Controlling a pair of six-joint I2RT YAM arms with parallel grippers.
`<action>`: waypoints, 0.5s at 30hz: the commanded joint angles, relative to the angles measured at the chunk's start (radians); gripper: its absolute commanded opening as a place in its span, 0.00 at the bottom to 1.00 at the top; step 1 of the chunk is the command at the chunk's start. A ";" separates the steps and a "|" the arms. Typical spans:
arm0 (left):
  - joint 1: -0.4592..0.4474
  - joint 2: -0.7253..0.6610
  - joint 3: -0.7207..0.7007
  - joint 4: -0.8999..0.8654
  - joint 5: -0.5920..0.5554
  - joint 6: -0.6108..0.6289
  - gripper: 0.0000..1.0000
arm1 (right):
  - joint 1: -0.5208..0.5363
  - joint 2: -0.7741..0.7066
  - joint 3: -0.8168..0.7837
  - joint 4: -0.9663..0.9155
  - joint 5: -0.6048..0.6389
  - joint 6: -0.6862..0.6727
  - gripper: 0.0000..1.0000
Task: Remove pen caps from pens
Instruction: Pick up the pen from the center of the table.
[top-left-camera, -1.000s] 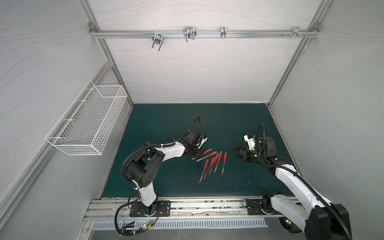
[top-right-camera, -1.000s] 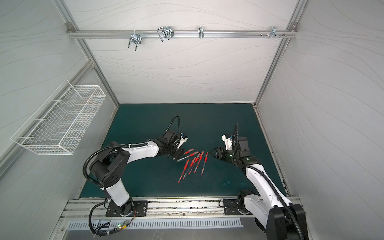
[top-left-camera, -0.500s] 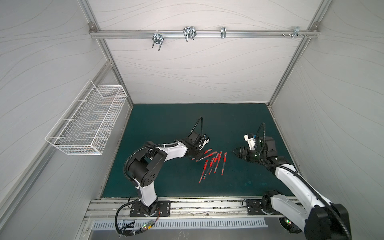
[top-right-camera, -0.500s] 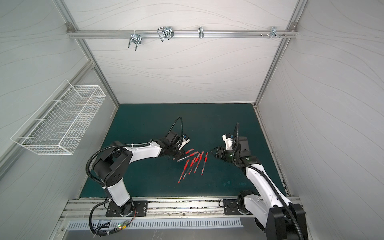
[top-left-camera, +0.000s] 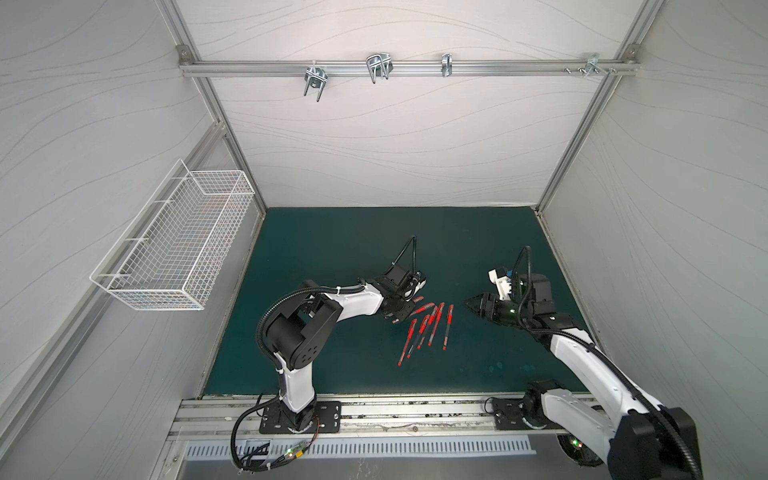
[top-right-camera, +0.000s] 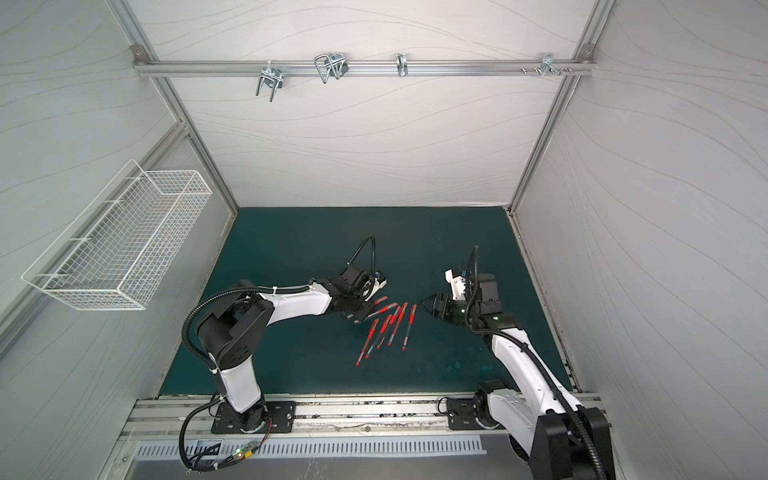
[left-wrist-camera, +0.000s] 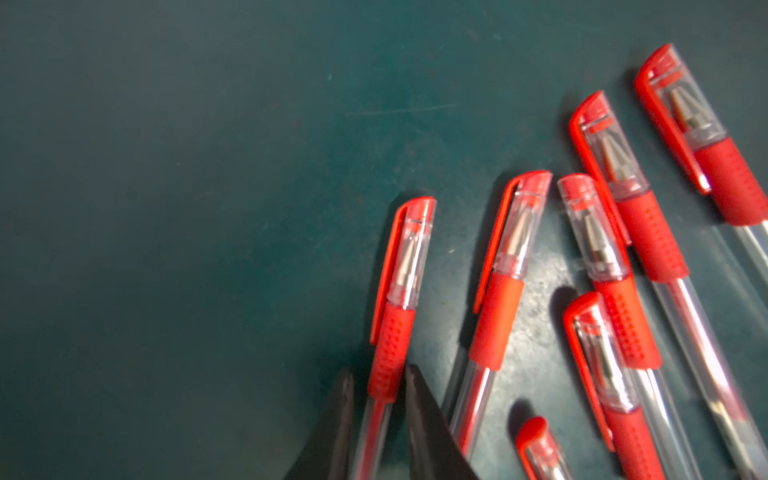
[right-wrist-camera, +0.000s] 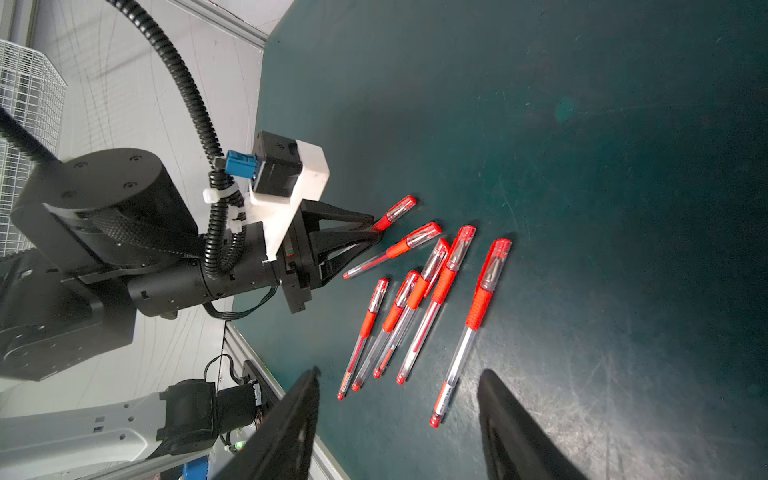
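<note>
Left gripper (left-wrist-camera: 376, 380): your jaws stand narrowly apart astride one pen. One finger (left-wrist-camera: 415, 399) lies against the pen's red grip sleeve and a sliver of gap shows at the other, so I judge it not yet clamped.
Chosen pen (left-wrist-camera: 390, 345): it is the outermost of the bunch and lies flat. You straddle it at the lower end of the grip sleeve, which leaves the whole cap free ahead of your tips.
Its cap (left-wrist-camera: 409, 245): clear with a red clip, seated on the pen, pointing away from your wrist, where a second arm can reach it.
Right gripper (right-wrist-camera: 399, 374): jaws wide apart and empty, hovering just beside the bunch and facing it, probably placed to take that cap.
Other pens (right-wrist-camera: 440, 291): six more, all capped, fanned close together, some overlapping.
Worktop (top-left-camera: 332, 249): a dark green mat; the pens lie between your two arms.
Progress: no cap is off; this reads as the first pick.
Risk: the neighbour pen (left-wrist-camera: 496, 316) lies near your jaws and could be nudged on the lift.
</note>
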 joint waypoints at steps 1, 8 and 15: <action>-0.010 0.031 0.034 -0.023 -0.033 0.028 0.27 | -0.008 0.001 -0.012 0.011 -0.017 0.003 0.62; -0.020 0.061 0.057 -0.049 -0.065 0.035 0.14 | -0.014 -0.025 -0.015 -0.004 0.001 -0.001 0.62; -0.020 0.032 0.056 -0.035 -0.092 -0.007 0.01 | -0.014 -0.095 0.002 -0.024 0.034 -0.004 0.61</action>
